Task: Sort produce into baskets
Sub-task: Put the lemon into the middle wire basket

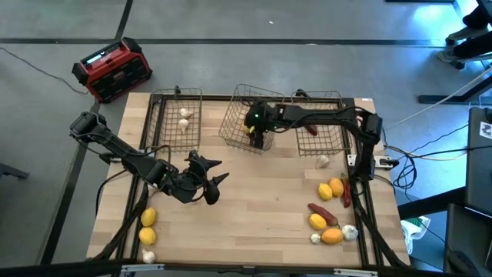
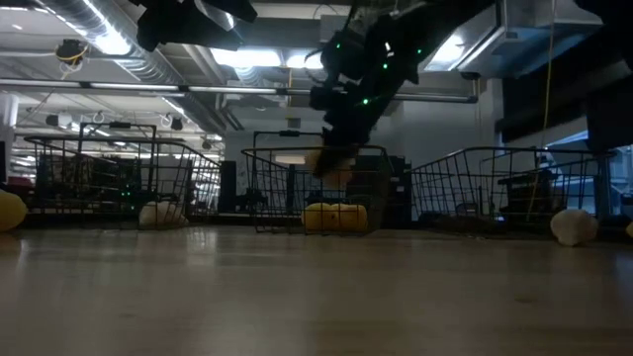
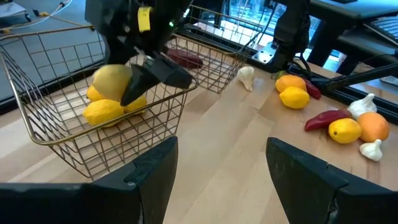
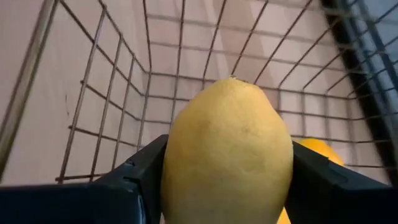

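Your right gripper (image 1: 257, 138), top centre, has its fingers clamped on a lemon (image 4: 227, 155) over the middle basket (image 1: 234, 123); your left gripper's (image 1: 211, 175) fingers gape empty.

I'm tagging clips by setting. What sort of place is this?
Likely a lab or workshop: exposed ceiling ducts and strip lights, bare grey floor, cables.
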`<state>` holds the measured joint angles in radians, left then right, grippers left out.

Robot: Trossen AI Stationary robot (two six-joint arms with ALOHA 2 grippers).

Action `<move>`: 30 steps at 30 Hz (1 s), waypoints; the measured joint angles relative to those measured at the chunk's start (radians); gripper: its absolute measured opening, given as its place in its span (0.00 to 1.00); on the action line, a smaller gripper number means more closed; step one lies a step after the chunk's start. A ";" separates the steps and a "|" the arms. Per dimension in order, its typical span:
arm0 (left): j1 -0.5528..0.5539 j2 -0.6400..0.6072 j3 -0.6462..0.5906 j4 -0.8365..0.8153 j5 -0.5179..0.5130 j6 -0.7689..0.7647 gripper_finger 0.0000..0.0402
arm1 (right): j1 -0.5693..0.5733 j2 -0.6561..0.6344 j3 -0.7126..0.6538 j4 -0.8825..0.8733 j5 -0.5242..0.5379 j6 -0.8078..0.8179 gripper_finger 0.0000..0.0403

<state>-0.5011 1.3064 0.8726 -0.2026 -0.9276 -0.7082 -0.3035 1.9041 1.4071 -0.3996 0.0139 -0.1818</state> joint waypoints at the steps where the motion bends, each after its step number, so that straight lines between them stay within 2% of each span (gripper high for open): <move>1: 0.000 0.000 0.000 0.000 0.000 0.000 0.60 | 0.001 0.009 0.000 -0.001 0.000 0.004 0.58; 7: 0.000 0.000 0.000 0.002 0.000 0.000 0.60 | 0.002 0.035 0.003 0.005 -0.044 0.010 0.58; 19: 0.000 0.000 0.000 0.003 0.000 -0.001 0.60 | -0.019 0.035 0.001 0.019 -0.053 0.051 0.58; 26: 0.000 0.000 0.000 0.004 0.000 -0.001 0.60 | -0.034 -0.015 -0.001 0.038 0.038 0.047 0.58; 30: 0.000 0.000 0.000 0.004 -0.001 -0.002 0.60 | -0.081 -0.009 -0.002 0.022 0.021 0.047 0.58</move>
<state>-0.5011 1.3064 0.8726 -0.1989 -0.9283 -0.7097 -0.3845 1.8956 1.4052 -0.3776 0.0350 -0.1344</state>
